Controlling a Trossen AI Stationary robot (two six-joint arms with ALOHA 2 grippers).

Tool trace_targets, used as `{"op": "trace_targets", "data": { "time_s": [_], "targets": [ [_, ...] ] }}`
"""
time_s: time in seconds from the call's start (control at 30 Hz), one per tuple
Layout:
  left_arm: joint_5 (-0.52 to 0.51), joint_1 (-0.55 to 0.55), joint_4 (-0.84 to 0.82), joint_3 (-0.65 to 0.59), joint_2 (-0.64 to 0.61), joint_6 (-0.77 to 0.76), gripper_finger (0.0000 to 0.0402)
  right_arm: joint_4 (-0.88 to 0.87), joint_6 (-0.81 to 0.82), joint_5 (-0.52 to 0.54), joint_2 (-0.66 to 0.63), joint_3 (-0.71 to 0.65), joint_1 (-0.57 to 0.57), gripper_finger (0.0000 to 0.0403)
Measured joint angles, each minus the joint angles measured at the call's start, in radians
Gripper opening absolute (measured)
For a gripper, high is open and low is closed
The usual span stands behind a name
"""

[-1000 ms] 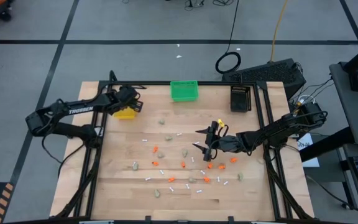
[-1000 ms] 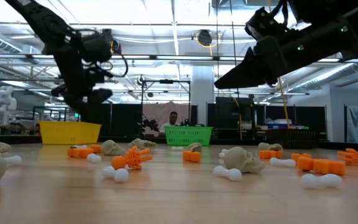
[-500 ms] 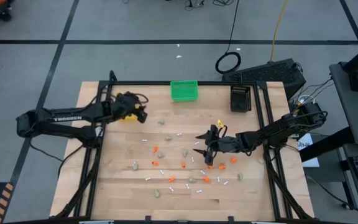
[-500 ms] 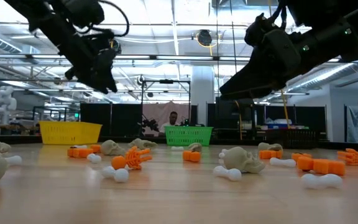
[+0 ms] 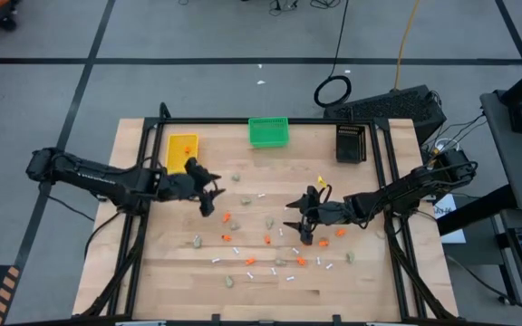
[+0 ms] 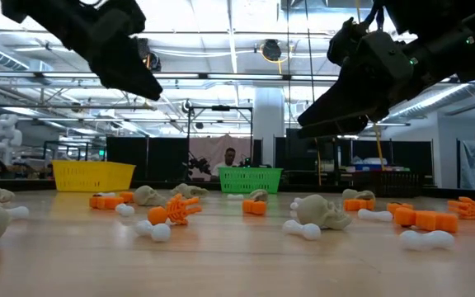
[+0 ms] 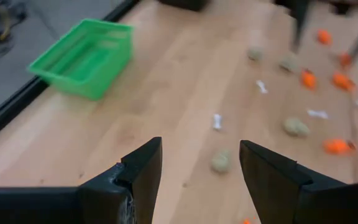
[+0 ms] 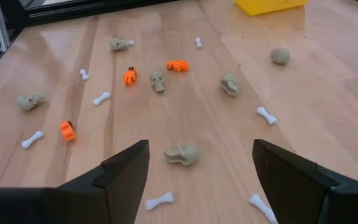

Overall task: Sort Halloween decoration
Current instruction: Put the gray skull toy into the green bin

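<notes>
Decorations lie scattered over the middle of the wooden surface [image 5: 152, 272]: orange bits [image 5: 227, 216], beige-grey skulls [image 8: 181, 154] and small white bones [image 8: 101, 98], with one more orange bit in the yellow bin. Three bins stand along the far edge, well apart from one another: a yellow bin [image 5: 182, 151] at the left, a green bin [image 5: 268, 132] in the middle and a black bin [image 5: 351, 142] at the right. From the left side the left gripper [image 5: 208, 192] reaches in over the surface, just near of the yellow bin and left of the scattered pieces; its jaws stand apart with nothing between them, and its wrist view looks past them to the green bin and to a skull lying below the gap. The right gripper [image 5: 298, 221] comes in from the right and hangs over the thick of the pieces, near an orange bit [image 5: 305, 241]; its jaws are spread wide and hold nothing, with a skull lying on the wood between them in its wrist view. From table height both grippers hang clear above the pieces, touching none of them. Beyond the surface a person [image 6: 230, 157] shows in the room behind the green bin.
</notes>
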Motion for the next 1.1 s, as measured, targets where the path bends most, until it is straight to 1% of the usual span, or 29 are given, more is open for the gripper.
{"op": "trace_targets", "data": {
  "time_s": [0.1, 0.2, 0.3, 0.37, 0.4, 0.47, 0.5, 0.67, 0.8, 0.87, 0.97, 1.1],
  "targets": [
    [0.0, -0.057, 0.024, -0.025, 0.0, 0.051, 0.0215, 0.0, -0.007, 0.025, 0.0, 0.0, 0.0, 0.0272],
    [-0.006, -0.086, 0.027, -0.048, 0.003, 0.055, 0.0215, 0.007, -0.016, 0.057, 0.0, 0.0, 0.0, 0.0272],
    [-0.061, -0.088, 0.031, -0.05, 0.014, 0.073, 0.0215, 0.023, -0.024, 0.08, 0.0, 0.0, 0.0, 0.0272],
    [-0.138, -0.088, 0.034, -0.05, 0.034, 0.156, 0.0215, 0.026, -0.031, 0.08, 0.0, 0.0, 0.0, 0.0272],
    [-0.16, -0.087, 0.032, -0.05, 0.048, 0.229, 0.0215, 0.03, -0.038, 0.08, 0.0, 0.0, 0.0, 0.0272],
    [-0.165, -0.086, 0.032, -0.051, 0.076, 0.369, 0.0215, 0.035, -0.049, 0.08, 0.0, 0.0, 0.0, 0.0272],
    [-0.164, -0.087, 0.048, -0.051, 0.092, 0.396, 0.0215, 0.035, -0.054, 0.08, 0.0, 0.0, 0.0, 0.0272],
    [-0.161, -0.069, 0.186, -0.051, 0.173, 0.423, 0.0215, 0.034, -0.089, 0.08, 0.0, 0.0, 0.0, 0.0272],
    [-0.153, -0.007, 0.237, -0.049, 0.229, 0.443, 0.0215, 0.038, -0.139, 0.08, 0.0, 0.0, -0.002, 0.0272],
    [-0.108, 0.047, 0.233, -0.045, 0.246, 0.429, 0.0215, 0.046, -0.166, 0.081, 0.0, 0.0, -0.006, 0.0272],
    [0.042, 0.143, 0.235, -0.033, 0.263, 0.425, 0.0215, 0.058, -0.198, 0.081, 0.0, 0.0, -0.013, 0.0272],
    [0.191, 0.264, 0.232, -0.016, 0.29, 0.474, 0.0215, 0.063, -0.234, 0.079, 0.0, 0.0, -0.024, 0.0272]
  ]
}}
